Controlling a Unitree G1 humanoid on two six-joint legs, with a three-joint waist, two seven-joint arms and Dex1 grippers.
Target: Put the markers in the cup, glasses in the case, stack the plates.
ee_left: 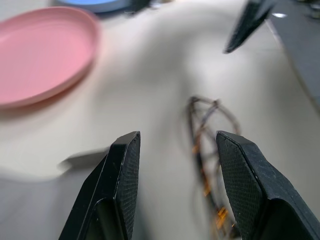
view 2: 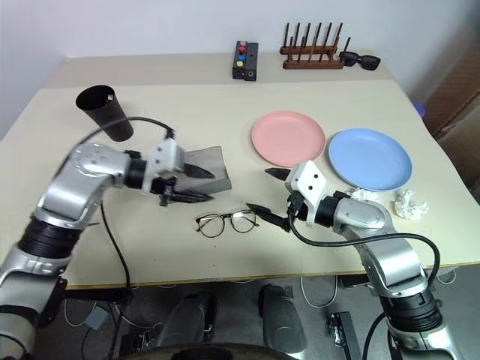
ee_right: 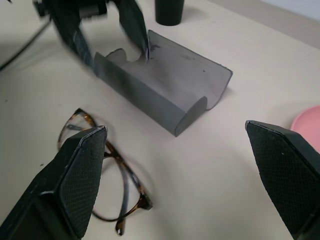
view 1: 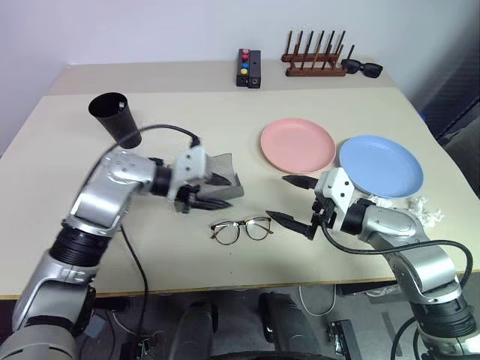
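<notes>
Thin dark-framed clear-lens glasses [view 1: 241,230] lay flat on the beige table [view 1: 75,150], long axis across it, between the arms. Right gripper [view 1: 294,201] nearer, fingers wide apart, empty. Left gripper [view 1: 219,191] part-open beside the open grey fabric case [ee_right: 165,90].

Readable text: none on anything in sight.
Cup [view 1: 114,114]: plain black, no label.
Case [ee_right: 165,90]: plain grey, no brand or mark legible.
Pink plate [view 1: 297,145]: blank.
Blue plate [view 1: 381,166]: blank.
Glasses [view 1: 241,229]: no lettering legible on the frame.
Button box [view 1: 248,68]: coloured buttons on top, no legend readable.
Rack [view 1: 313,56]: bare wood, no sign.
Sunglasses [view 1: 362,68]: no logo legible.
Tabletop [view 1: 187,112]: no stickers, numbers or signs.
</notes>
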